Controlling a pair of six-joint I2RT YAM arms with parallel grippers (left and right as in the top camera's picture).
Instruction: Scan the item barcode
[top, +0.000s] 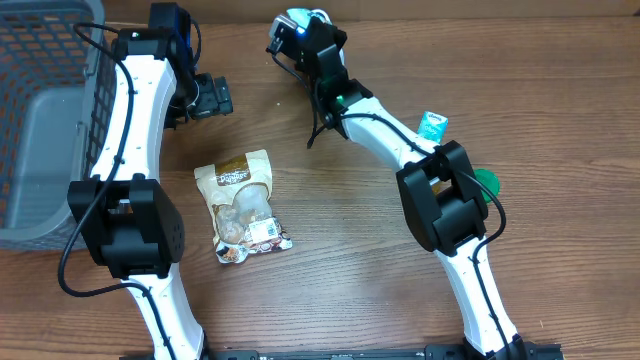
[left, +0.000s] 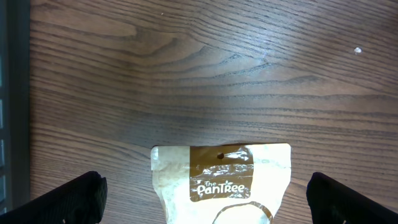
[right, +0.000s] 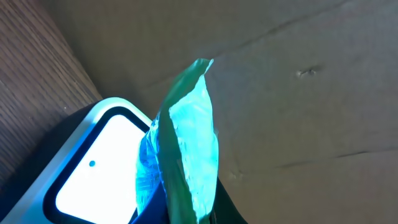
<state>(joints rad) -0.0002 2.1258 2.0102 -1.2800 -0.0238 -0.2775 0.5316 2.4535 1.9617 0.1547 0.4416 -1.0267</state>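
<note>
The right gripper (top: 297, 28) is pinching a green packet (right: 189, 143) beside a glowing scanner (right: 93, 168). The left gripper (left: 207, 198) is gaping wide above a pouch (left: 221, 177).

One tan-and-white plastic snack pouch (top: 243, 205) lies between two white-and-black robot arms (top: 135, 100) (top: 385, 125), with one grey plastic mesh basket (top: 30, 120) well to its left in the overhead view. Up and right of the pouch are two small teal plastic packets (top: 432, 125) (right: 186, 143), one blue-rimmed, white-lit scanner (right: 93, 168) and one round green object (top: 487, 182).
</note>
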